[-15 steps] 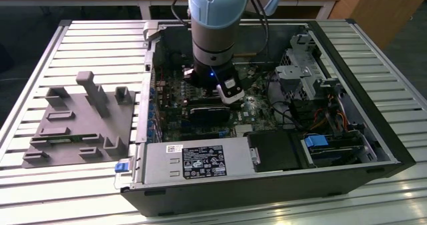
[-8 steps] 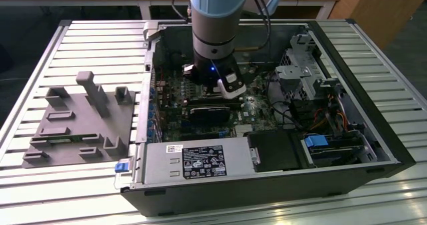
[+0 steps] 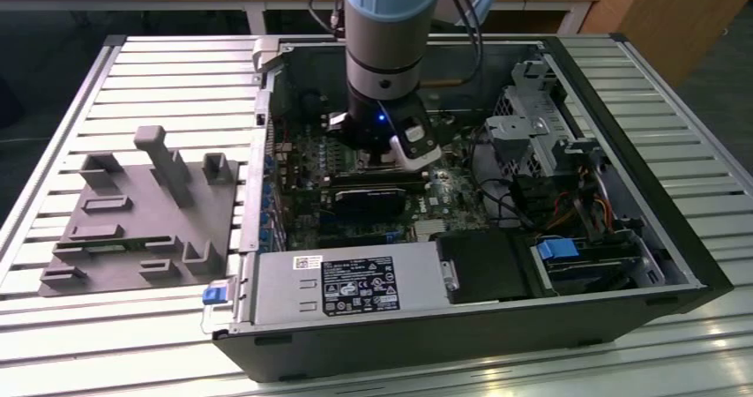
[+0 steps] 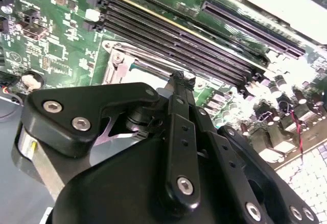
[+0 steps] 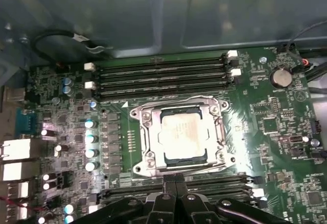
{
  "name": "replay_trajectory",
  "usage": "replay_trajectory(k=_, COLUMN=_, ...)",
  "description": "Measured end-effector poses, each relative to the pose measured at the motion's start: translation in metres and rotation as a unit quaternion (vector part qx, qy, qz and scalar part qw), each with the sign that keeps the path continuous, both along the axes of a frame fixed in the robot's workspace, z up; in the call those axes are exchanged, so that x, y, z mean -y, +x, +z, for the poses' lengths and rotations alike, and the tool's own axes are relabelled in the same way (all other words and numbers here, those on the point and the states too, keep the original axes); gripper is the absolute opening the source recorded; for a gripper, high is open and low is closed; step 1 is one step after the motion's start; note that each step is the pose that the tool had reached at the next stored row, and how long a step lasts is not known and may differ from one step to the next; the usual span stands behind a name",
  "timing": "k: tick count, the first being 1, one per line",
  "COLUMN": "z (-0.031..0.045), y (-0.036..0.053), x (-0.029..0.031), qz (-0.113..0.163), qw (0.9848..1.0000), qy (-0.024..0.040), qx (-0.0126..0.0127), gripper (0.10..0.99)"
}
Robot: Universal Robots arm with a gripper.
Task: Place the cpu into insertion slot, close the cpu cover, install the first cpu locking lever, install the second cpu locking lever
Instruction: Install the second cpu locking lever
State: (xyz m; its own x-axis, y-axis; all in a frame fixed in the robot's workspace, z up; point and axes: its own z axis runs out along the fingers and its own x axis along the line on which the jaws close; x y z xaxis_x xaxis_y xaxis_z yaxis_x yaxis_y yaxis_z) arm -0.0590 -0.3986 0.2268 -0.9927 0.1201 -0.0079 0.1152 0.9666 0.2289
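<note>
In the first wrist view the cpu [image 5: 181, 134] lies flat in the insertion slot [image 5: 137, 169] on the green board, its silvery-beige top showing. The cpu cover [image 5: 148, 132] is down around it, framing the chip through its square cut-out. A thin wire lever [image 5: 173, 101] runs along the socket's edge beside the memory slots. My gripper [image 5: 176, 182] hangs just off the opposite side of the socket, fingers pressed together with nothing between them. In the second wrist view the gripper [image 4: 181, 78] points at the socket rim [image 4: 122, 60]. In the exterior view the gripper [image 3: 391, 150] is inside the open computer case.
Long black memory slots [image 5: 161, 73] flank the socket. A black card [image 3: 370, 194] and the power supply [image 3: 353, 282] sit in front of the arm, and a drive cage [image 3: 530, 132] on the exterior view's right. A grey fixture [image 3: 141, 212] stands on the slatted table at the left.
</note>
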Motion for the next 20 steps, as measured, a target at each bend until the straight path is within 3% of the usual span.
replay_trajectory(k=5, z=-0.0001, y=0.0087, x=-0.0050, qz=0.000, qw=1.0000, qy=-0.0005, qx=-0.0012, gripper=0.102)
replay_trajectory(k=12, z=0.0000, y=0.0152, x=-0.0186, qz=0.000, qw=1.0000, qy=-0.0036, qx=-0.0018, gripper=0.102)
replay_trajectory(k=20, z=0.0000, y=0.0171, x=-0.0331, qz=0.000, qw=0.9999, qy=-0.0142, qx=-0.0017, gripper=0.102)
